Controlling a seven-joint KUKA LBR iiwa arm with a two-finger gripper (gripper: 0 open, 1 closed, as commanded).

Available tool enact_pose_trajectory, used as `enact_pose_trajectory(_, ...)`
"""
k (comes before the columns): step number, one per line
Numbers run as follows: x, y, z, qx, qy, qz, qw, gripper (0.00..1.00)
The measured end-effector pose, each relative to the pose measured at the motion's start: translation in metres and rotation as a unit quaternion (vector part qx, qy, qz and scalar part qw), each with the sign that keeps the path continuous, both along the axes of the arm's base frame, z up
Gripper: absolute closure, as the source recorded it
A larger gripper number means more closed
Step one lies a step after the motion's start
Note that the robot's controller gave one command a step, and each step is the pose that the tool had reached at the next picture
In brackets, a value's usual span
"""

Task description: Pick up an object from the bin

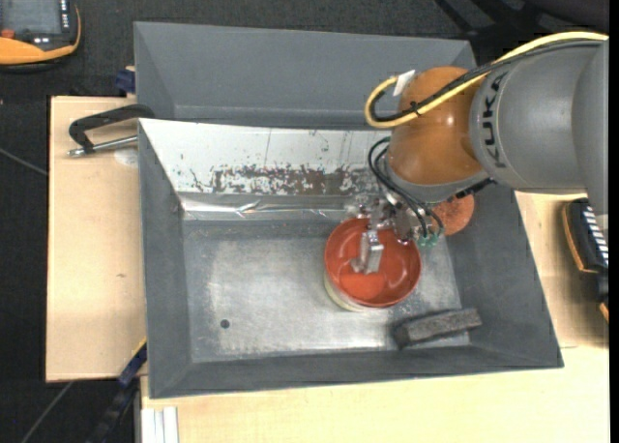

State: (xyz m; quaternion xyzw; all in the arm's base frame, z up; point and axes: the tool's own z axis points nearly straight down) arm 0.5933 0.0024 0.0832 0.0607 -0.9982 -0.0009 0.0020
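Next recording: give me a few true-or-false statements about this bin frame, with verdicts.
1. The gripper is over the red round dish. True.
2. The dark grey block lies in the left half of the bin. False: it lies at the right, by the near wall.
3. The gripper holds the block up in the air. False: the block lies on the floor, apart from the gripper.
4. The arm reaches in from the right. True.

**Gripper Held Low Beneath the Wrist**

The grey arm (542, 112) is extended in from the right. Its orange wrist cover (435, 136) is looped by 1 yellow cable (387, 103). The gripper (372, 250) is pointed downward, below and left of the cover.
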Motion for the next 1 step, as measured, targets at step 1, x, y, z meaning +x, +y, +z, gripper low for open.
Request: enact_pose_trajectory(1, 0.0035, 0.0187, 0.1324, 0.001, -0.0075, -0.031, 0.9995, 1.0)
